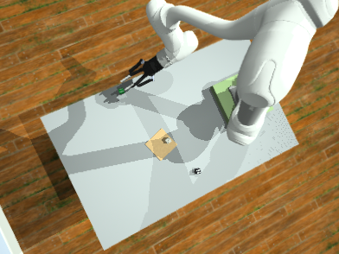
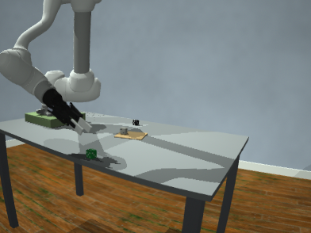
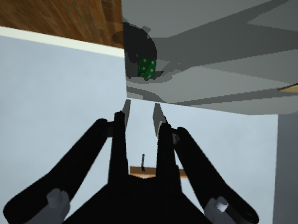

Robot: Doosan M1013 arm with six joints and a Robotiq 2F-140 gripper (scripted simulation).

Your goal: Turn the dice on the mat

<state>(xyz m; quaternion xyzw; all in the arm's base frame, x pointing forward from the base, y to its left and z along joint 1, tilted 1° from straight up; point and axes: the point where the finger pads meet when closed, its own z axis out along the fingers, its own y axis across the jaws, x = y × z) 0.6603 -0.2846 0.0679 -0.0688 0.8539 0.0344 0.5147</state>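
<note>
The green die rests on the table near its long edge, in the arm's shadow; pips show, but I cannot read its top number surely. My gripper is partly open and empty, tilted, above the table and clear of the green die. The white die sits on the orange mat, toward one side. The black die stands on the table beyond the mat. The top numbers of both are too small to read.
A green block with a grey part on it stands at one end of the table. The arm hangs over part of that block. Dark arm shadows cross the table top.
</note>
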